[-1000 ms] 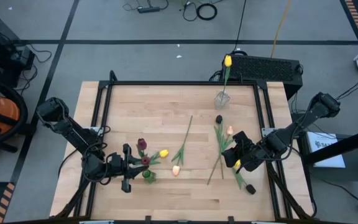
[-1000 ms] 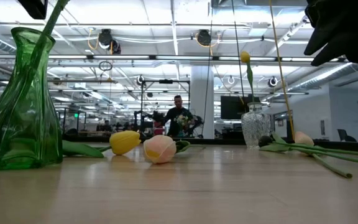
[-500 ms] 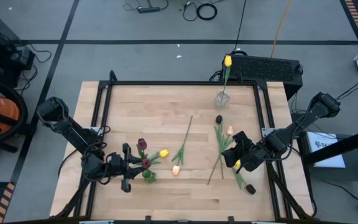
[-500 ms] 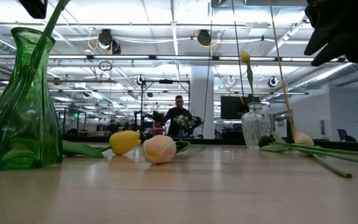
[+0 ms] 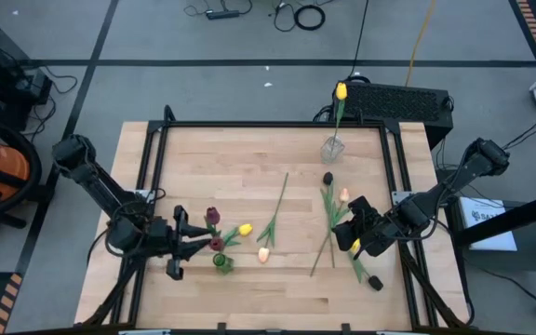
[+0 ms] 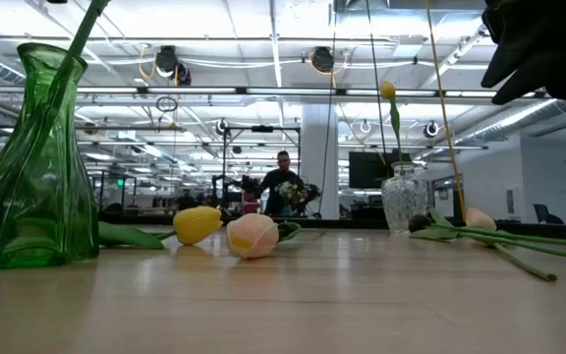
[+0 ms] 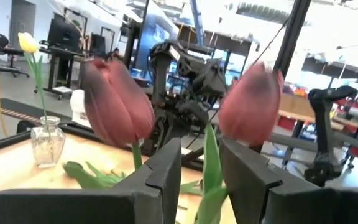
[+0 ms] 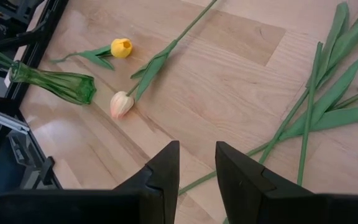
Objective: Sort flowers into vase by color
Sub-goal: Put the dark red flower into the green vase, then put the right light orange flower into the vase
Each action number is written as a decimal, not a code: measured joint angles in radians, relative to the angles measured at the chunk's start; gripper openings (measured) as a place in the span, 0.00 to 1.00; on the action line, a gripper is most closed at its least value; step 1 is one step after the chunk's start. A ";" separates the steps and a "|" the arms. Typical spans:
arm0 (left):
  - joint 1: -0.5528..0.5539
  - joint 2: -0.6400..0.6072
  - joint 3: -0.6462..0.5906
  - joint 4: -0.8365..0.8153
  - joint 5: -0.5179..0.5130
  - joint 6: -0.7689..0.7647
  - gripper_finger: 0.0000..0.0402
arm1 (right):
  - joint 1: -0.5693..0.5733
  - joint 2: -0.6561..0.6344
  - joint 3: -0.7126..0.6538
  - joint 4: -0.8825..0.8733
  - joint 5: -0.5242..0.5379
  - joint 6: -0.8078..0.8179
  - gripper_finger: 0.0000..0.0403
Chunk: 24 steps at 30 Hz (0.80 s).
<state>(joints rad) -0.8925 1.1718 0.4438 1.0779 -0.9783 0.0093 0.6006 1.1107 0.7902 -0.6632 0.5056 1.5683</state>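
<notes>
Two vases: one green vase point(image 5: 220, 262) near the table's point(image 5: 249, 149) front left, one clear vase point(image 5: 331, 149) at the back right.
Left gripper point(image 5: 186, 247): high over the table just left of the green vase, jaws a little apart, nothing held; a stem rises in the gap between its fingers point(image 7: 160, 174) in the left wrist view.
Dark red tulips point(image 5: 213, 218): two, standing in the green vase, heads just ahead of the left jaws.
Loose yellow tulip point(image 5: 244, 229): lying on the table just right of the green vase.
Cream-peach tulip point(image 5: 263, 254): lying mid-table, stem running toward the back.
Yellow tulip in clear vase point(image 5: 341, 91): upright, head above the table's back edge.
Right-side cluster: a dark tulip point(image 5: 328, 179) and a peach tulip point(image 5: 344, 195) with crossed stems, lying near the right gripper.
Right gripper point(image 5: 359, 229): hovering over the cluster, jaws slightly apart, empty so far as shown.
Risk, left: a sideways pull with the stem between the jaws would likely tip the narrow green vase.
Risk, right: crossed stems could make one grasp drag two flowers of different colours.
</notes>
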 joint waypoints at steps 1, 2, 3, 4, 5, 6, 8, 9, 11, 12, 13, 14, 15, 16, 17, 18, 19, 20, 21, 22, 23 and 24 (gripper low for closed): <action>0.000 -0.014 0.000 0.000 0.000 0.004 0.29 | 0.000 0.000 0.000 0.000 0.000 -0.006 0.24; 0.000 -0.029 0.000 -0.008 0.000 0.005 0.29 | 0.000 0.000 0.000 0.000 0.000 -0.009 0.24; 0.000 -0.047 0.000 -0.025 0.000 0.005 0.29 | 0.000 0.000 0.000 0.000 0.000 -0.009 0.24; 0.000 -0.064 0.000 -0.041 0.000 0.005 0.29 | 0.000 0.000 0.000 0.000 0.000 -0.009 0.24; 0.000 -0.079 0.000 -0.059 0.000 0.006 0.29 | 0.000 0.000 0.000 0.000 0.000 -0.009 0.24; 0.000 -0.097 0.000 -0.077 0.000 0.007 0.29 | 0.000 0.000 0.000 0.000 0.000 -0.009 0.24; 0.000 -0.134 0.000 -0.106 0.000 0.006 0.29 | 0.000 0.000 0.000 0.000 0.000 -0.009 0.24; 0.000 -0.152 0.000 -0.116 0.000 0.006 0.29 | 0.000 0.000 0.000 0.000 0.000 -0.009 0.24; 0.000 -0.196 0.000 -0.151 0.001 0.006 0.29 | 0.000 0.000 0.000 0.000 0.000 -0.008 0.24; 0.000 -0.219 0.000 -0.180 0.000 0.004 0.29 | -0.001 0.000 0.000 0.000 0.001 -0.008 0.24; 0.000 -0.245 0.001 -0.214 0.000 0.000 0.29 | -0.003 0.000 0.000 0.000 0.008 -0.008 0.24; 0.000 -0.273 0.003 -0.260 0.000 -0.002 0.29 | -0.004 0.000 0.000 0.000 0.017 -0.008 0.24; 0.000 -0.299 0.008 -0.309 0.000 -0.004 0.29 | -0.005 0.000 0.000 0.001 0.025 -0.008 0.24; 0.000 -0.328 0.017 -0.367 0.000 -0.005 0.29 | -0.006 0.000 0.000 0.001 0.034 -0.008 0.24; 0.000 -0.355 0.029 -0.428 -0.001 -0.012 0.29 | -0.006 0.000 0.000 0.001 0.043 -0.007 0.24; 0.000 -0.383 0.046 -0.499 -0.005 -0.022 0.29 | -0.006 0.000 0.000 0.002 0.052 -0.007 0.24; 0.000 -0.411 0.068 -0.575 -0.016 -0.029 0.29 | -0.006 0.000 0.000 0.002 0.063 -0.007 0.24; 0.000 -0.438 0.091 -0.654 -0.024 -0.031 0.29 | -0.006 0.000 0.000 0.002 0.073 -0.006 0.24; 0.000 -0.464 0.116 -0.736 -0.032 -0.031 0.29 | -0.006 0.000 0.000 0.003 0.076 -0.003 0.24; 0.000 -0.487 0.144 -0.813 -0.042 -0.031 0.29 | -0.006 0.000 0.000 0.004 0.077 0.000 0.24; 0.000 -0.508 0.173 -0.887 -0.052 -0.031 0.29 | -0.006 0.000 0.000 0.006 0.077 0.005 0.24; 0.000 -0.527 0.207 -0.965 -0.064 -0.031 0.29 | -0.006 0.000 0.000 0.008 0.078 0.012 0.24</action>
<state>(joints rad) -0.8922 0.6449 0.6505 0.1128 -1.0428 -0.0216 0.5941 1.1109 0.7902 -0.6550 0.5834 1.5804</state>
